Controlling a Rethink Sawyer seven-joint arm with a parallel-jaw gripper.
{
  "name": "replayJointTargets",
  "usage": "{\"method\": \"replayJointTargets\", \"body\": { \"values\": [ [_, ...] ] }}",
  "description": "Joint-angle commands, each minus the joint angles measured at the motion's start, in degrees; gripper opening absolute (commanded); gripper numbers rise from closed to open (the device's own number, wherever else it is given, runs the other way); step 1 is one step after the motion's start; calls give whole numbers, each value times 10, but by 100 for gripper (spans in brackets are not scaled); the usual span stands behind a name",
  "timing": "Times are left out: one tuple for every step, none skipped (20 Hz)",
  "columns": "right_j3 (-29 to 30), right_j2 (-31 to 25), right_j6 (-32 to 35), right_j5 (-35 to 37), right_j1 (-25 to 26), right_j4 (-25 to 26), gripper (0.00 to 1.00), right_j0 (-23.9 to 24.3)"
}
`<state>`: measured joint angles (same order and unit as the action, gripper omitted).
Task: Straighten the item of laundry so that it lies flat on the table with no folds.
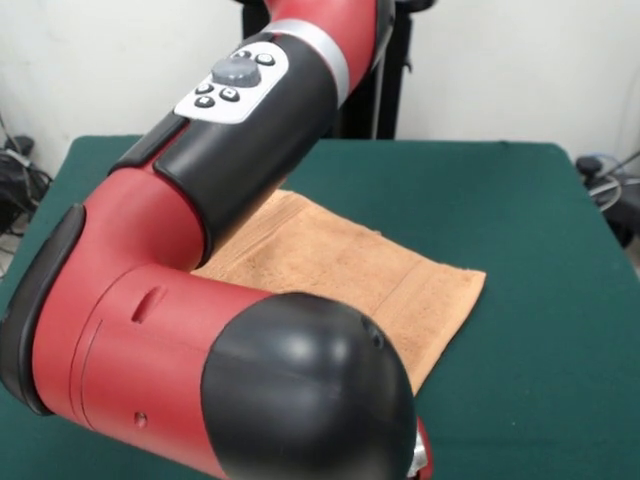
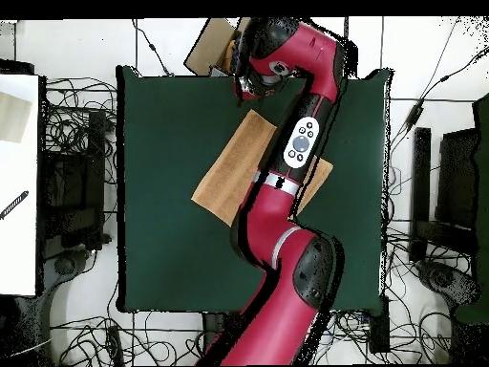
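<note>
The peach-orange towel (image 1: 345,268) lies on the dark green table (image 1: 530,250), partly under my arm. In the overhead view the towel (image 2: 229,172) lies slantwise near the table's (image 2: 162,220) middle, and my arm crosses its right half. It looks mostly spread, with a band stripe near the right edge in the front view. My gripper (image 2: 251,89) hangs at the arm's end just beyond the towel's far corner. I cannot see how it stands. In the front view my arm's big elbow (image 1: 300,390) hides the gripper and the towel's near-left part.
A brown cardboard piece (image 2: 208,45) lies just past the table's far edge by the arm's end. A white surface (image 2: 19,182) stands left of the table. Cables cover the floor around it. Bare green cloth shows on both sides of the towel.
</note>
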<state>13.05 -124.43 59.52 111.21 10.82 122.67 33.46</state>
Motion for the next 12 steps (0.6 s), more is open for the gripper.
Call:
{"method": "replayJointTargets", "body": {
  "values": [
    [-11, 85, -16, -2, -46, -7, 100, -4],
    [-9, 89, -16, 1, -48, -11, 100, -4],
    [-8, 92, -15, 5, -50, -16, 100, -4],
    [-6, 95, -15, 8, -52, -21, 100, -3],
    [-5, 98, -18, 11, -54, -24, 100, -3],
    [-3, 102, -18, 14, -56, -29, 100, -3],
    [-3, 103, -20, 20, -59, -32, 100, -3],
    [0, 108, -21, 25, -62, -38, 100, -3],
    [3, 113, -19, 31, -64, -45, 100, -1],
    [10, 121, -15, 36, -67, -58, 100, 1],
    [12, 125, -15, 39, -69, -65, 100, 1],
    [19, 134, -9, 44, -72, -78, 100, 4]
  ]
}}
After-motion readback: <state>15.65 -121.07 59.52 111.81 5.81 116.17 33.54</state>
